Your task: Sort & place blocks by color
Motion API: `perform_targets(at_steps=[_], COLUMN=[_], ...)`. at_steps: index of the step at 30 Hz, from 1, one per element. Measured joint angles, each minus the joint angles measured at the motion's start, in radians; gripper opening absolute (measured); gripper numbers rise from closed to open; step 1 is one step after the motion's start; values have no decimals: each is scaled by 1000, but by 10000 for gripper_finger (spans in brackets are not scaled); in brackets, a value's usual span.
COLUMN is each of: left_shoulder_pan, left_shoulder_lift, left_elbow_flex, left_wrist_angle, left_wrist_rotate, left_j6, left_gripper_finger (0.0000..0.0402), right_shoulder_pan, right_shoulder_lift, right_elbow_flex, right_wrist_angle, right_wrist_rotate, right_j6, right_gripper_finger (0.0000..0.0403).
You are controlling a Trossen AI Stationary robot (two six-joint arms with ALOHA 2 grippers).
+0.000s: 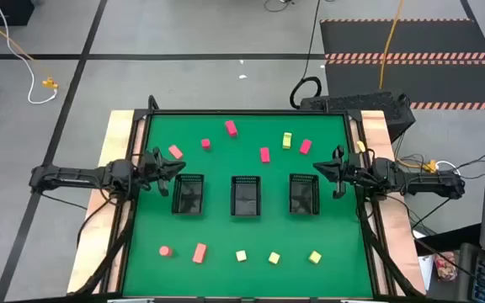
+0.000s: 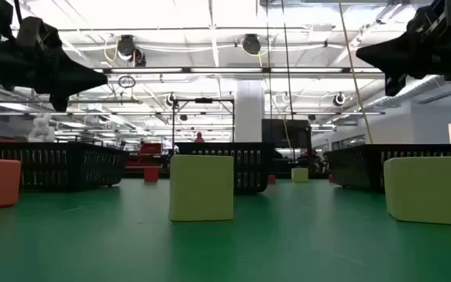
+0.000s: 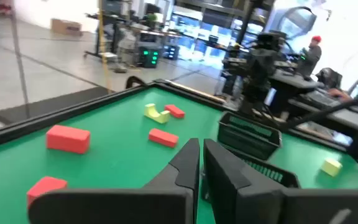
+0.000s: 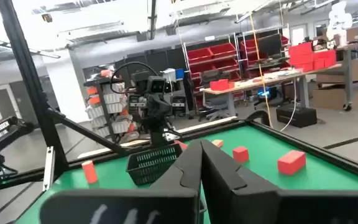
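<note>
The table (image 1: 141, 252) carries a green mat framed by a dark rail, with bare wood strips along its 9 and 3 o'clock edges.

Taking the mat's centre as the dial in the high view, three black mesh baskets stand in a row across the middle: the left basket (image 1: 189, 194), the middle basket (image 1: 246, 195) and the right basket (image 1: 304, 194), apart from one another with green lanes between them.

The left arm reaches in over the 9 o'clock edge; its left gripper (image 1: 173, 171) hangs above the mat just beside the left basket, fingers pressed together on nothing. The right arm mirrors it from 3 o'clock, and the right gripper (image 1: 325, 171) sits beside the right basket, likewise clenched and empty.

The blocks lie in two loose bands, none in a basket. Toward 12 o'clock: a pink-red block (image 1: 175, 152), a small red cube (image 1: 205, 144), a red bar (image 1: 231, 128), another red bar (image 1: 265, 154), a yellow-green piece (image 1: 287, 140) and a red block (image 1: 306, 146). Toward 6 o'clock: a salmon cylinder (image 1: 165, 251), a salmon bar (image 1: 199, 252), and three yellow-green cubes (image 1: 241, 256), (image 1: 274, 257), (image 1: 315, 257).

Open green strips separate each band from the baskets, and the corners near the rail are bare.
</note>
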State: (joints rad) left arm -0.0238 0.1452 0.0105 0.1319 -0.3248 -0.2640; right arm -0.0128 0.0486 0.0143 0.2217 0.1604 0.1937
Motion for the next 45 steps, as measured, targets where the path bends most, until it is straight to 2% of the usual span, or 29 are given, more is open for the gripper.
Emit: perform_targets(at_steps=[5, 10, 15, 18, 20, 24, 28, 31, 34, 41, 45], left_shoulder_pan=[0, 2, 2, -1, 0, 11, 21, 44, 80, 202, 273], left_shoulder_lift=[0, 0, 0, 0, 0, 0, 1, 14, 45, 201, 327], left_elbow_flex=[0, 0, 0, 0, 0, 0, 0, 5, 61, 308, 419], left_wrist_angle=[4, 17, 38, 61, 76, 93, 5, -46, -125, -386, -481], left_wrist_rotate=[-68, -70, -53, 34, 36, 32, 31, 27, 27, 2, 1], left_j6=[-12, -24, 20, 116, 121, 56, -23, -62, -76, -63, -64], left_gripper_finger=[26, 26, 43, 79, 112, 183, 242, 269, 281, 267, 256], right_shoulder_pan=[0, 0, 0, 0, 0, -1, -1, -2, -19, -176, -310], right_shoulder_lift=[0, 0, 11, 35, 58, 116, 199, 284, 380, 673, 867], right_elbow_flex=[0, 0, 0, 0, 0, 1, 40, 100, 197, 548, 745], right_wrist_angle=[72, 110, 74, 67, 86, 223, 229, 157, 45, -358, -622], right_wrist_rotate=[29, 63, 131, 167, 194, 228, 262, 315, 364, 381, 360], right_j6=[-90, -112, -107, -82, -55, -58, -102, -110, -128, -129, -48], right_gripper_finger=[0, 2, 29, 59, 86, 153, 214, 245, 260, 260, 259])
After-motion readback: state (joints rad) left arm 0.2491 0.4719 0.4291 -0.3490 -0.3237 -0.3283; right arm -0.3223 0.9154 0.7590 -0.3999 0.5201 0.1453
